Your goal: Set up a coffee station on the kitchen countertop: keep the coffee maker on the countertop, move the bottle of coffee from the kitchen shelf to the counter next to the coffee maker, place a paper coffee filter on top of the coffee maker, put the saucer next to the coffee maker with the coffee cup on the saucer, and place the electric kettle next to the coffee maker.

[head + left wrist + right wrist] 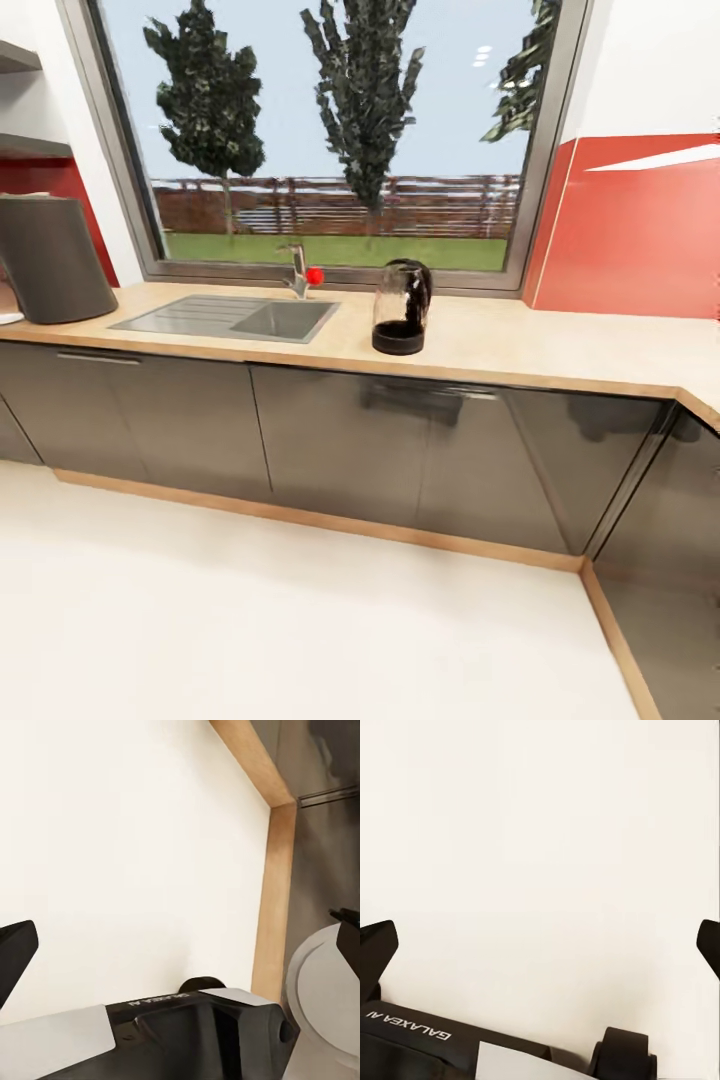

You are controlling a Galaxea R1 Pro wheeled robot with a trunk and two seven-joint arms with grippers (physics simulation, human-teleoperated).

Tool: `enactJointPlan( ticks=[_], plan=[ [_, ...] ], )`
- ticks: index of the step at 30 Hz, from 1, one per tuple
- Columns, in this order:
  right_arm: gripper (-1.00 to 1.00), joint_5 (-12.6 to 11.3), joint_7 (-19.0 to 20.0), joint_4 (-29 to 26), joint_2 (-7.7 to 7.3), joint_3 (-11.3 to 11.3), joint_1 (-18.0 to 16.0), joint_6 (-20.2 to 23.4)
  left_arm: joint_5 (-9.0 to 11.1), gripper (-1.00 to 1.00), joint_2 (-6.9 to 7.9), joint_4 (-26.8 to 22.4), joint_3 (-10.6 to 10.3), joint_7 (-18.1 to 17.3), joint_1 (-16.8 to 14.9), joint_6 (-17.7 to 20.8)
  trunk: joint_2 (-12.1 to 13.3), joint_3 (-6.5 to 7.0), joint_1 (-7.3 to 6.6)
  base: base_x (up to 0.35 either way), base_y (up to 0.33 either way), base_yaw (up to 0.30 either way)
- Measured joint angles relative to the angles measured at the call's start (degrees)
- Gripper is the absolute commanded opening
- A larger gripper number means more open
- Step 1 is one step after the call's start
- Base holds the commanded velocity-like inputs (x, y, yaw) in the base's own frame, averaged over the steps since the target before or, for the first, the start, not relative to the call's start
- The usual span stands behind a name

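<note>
Electric kettle (pixel 401 307) sits on table (pixel 560 345), well apart from coffee maker (pixel 52 258); both end effectors (pixel 180 945) (pixel 544 937) spread, empty; most steps left.

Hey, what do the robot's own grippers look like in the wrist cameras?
Both grippers are black with light grey panels. The left gripper has tapered black fingertips and small white lettering on its body. The right gripper reads "GALAXEA AI" in white, upside down, beside a round black knob.

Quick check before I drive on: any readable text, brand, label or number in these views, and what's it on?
"GALAXEA AI": on the dark arm housing in the right wrist view, printed upside down.
White lettering on the arm housing in the left wrist view: upside down, too blurred to read.
No text on the kettle, coffee maker or countertop.
</note>
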Motion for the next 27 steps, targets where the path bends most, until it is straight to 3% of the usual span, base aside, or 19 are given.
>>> enactJointPlan(
  ticks=[11,25,26,27],
  plan=[
    [1.00,0.0,-0.1,0.0,0.00,0.0,0.0,0.0,0.0,1.00,0.00,0.0,0.0,0.0,0.0,0.0,0.0,0.00,0.00,0.000,-0.321,0.120],
    [1.00,-0.2,0.3,1.6,-0.07,0.1,0.0,0.1,0.0,1.00,0.01,0.0,0.0,0.0,0.0,0.0,0.0,0.00,0.00,0.000,-0.031,0.007],
    [1.00,-0.2,7.1,-3.1,-0.03,0.4,0.0,0.3,-0.1,1.00,-0.17,0.0,0.0,0.0,0.0,0.1,0.0,-0.01,0.00,0.000,0.000,0.000],
    [1.00,-0.4,10.3,-12.4,-0.03,0.0,-0.2,1.3,0.0,1.00,-0.20,0.1,0.0,0.0,0.0,0.1,0.0,0.01,0.00,0.000,0.000,0.000]
  ],
)
